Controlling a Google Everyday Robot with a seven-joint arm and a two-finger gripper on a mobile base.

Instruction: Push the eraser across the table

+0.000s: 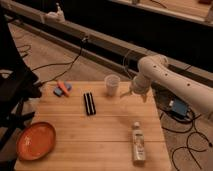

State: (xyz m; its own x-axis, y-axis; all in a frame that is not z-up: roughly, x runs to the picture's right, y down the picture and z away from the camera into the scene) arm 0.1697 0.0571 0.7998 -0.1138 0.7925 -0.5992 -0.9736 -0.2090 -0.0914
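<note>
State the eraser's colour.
The eraser is black, clearest in the camera view; the gripper is beside the cup.

Dim room, brownish floor (45,50) strewn with black cables (75,57). A long pale ledge (105,44) ran diagonally behind, with a dark panel (150,30) beyond. Black frame (15,95) stood left, blue box (178,107) on the floor right.

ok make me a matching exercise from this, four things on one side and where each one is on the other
Things: 1 eraser; 2 orange plate; 3 clear bottle; 4 gripper.
Places: A near left corner of the table; B beside the white cup, towards the far edge; C a little left of the table's centre; D lying by the near right corner.
Pairs: 1-C, 2-A, 3-D, 4-B.
</note>
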